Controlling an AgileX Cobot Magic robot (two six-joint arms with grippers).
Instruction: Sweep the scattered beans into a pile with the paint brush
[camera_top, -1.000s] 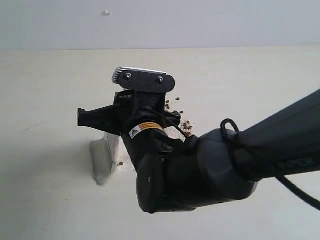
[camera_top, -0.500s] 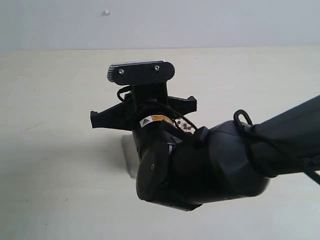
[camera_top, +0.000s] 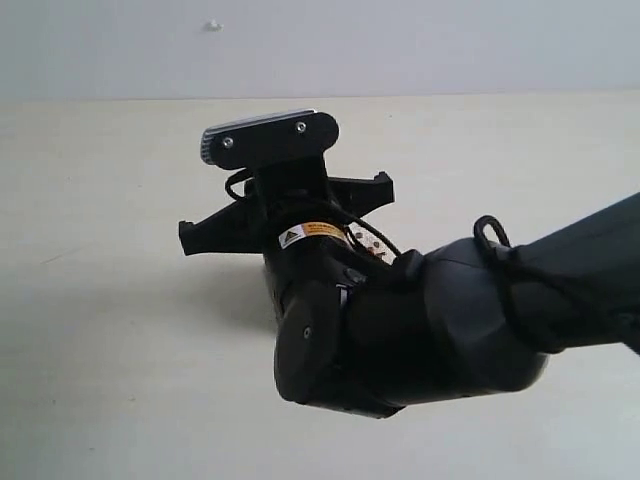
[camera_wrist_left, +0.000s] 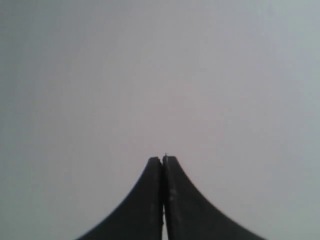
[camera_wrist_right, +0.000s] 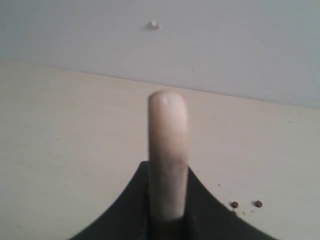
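My right gripper is shut on the paint brush's light wooden handle, whose rounded end sticks up between the black fingers. Two or three dark reddish-brown beans lie on the pale table just beside the gripper. In the exterior view the bulky black right arm and its wrist camera mount fill the middle, hiding the bristles, the ferrule and almost all the beans. My left gripper is shut with nothing in it, faces a blank grey surface, and is absent from the exterior view.
The pale table runs back to a grey wall that carries a small white speck. Bare tabletop lies to the left of the arm and behind it.
The right wrist has turned and shifted right. The brush head, seen at the arm's left a second ago, slid right and is now hidden under the arm, as are the beans.
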